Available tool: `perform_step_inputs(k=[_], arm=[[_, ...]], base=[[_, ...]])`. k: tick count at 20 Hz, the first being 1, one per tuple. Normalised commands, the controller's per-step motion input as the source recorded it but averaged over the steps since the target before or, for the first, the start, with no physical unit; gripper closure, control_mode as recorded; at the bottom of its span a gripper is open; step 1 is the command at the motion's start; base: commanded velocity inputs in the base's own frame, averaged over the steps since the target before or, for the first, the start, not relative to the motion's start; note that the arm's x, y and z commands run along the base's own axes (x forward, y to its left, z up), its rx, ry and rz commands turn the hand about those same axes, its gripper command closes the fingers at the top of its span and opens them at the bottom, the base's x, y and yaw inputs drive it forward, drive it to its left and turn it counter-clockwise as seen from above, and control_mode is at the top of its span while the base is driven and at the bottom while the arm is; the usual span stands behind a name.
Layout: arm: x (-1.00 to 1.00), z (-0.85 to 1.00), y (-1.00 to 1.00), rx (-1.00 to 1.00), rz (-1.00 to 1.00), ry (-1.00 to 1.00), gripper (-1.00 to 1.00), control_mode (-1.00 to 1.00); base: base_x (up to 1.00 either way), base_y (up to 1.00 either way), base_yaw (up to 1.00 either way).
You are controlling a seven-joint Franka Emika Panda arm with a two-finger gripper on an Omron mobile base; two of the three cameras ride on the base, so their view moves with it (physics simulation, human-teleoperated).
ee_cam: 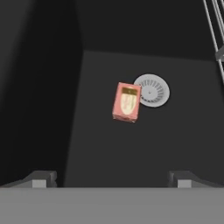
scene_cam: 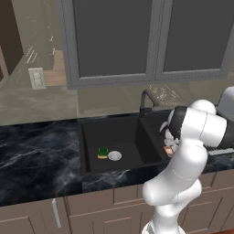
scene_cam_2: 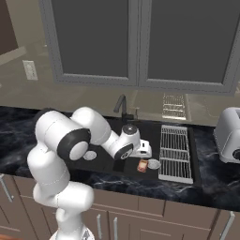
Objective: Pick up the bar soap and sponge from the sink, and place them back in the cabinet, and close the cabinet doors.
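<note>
The orange-pink bar soap (ee_cam: 127, 102) lies flat on the floor of the black sink's right basin (scene_cam_2: 133, 173), touching the round silver drain (ee_cam: 151, 90). In the right base view the bar soap (scene_cam_2: 142, 165) sits just below my gripper (scene_cam_2: 144, 155). My gripper (ee_cam: 112, 180) hangs open above it, with the soap ahead of the gap and clear of both fingertips (ee_cam: 41, 179). The green-and-yellow sponge (scene_cam: 103, 152) rests in the left basin beside that basin's drain (scene_cam: 114, 156). A dark brown wooden panel (scene_cam: 9, 36) at the upper left edge may belong to the cabinet; I cannot tell.
A dark faucet (scene_cam: 145, 100) stands behind the sink. A wire drying rack (scene_cam_2: 176, 152) lies right of the right basin, and a silver toaster (scene_cam_2: 229, 133) stands beyond it. Grey-framed cabinet doors (scene_cam: 114, 41) fill the wall above. Black marble counter (scene_cam: 36, 155) extends to the left.
</note>
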Motion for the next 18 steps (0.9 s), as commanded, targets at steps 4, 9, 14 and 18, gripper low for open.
perform_step_inputs(k=[4, 9, 14, 18], arm=[[0.1, -0.09, -0.03, 0.0, 0.0, 0.0, -1.0, -1.0], [0.15, -0.1, -0.01, 0.0, 0.0, 0.0, -1.0, -1.0], [0.11, -0.11, -0.06, 0.0, 0.0, 0.0, -1.0, -1.0], [0.08, -0.1, -0.09, 0.0, 0.0, 0.0, -1.0, -1.0]], base=[[0.0, 0.0, 0.0], [0.0, 0.0, 0.0], [0.0, 0.0, 0.0], [0.0, 0.0, 0.0]])
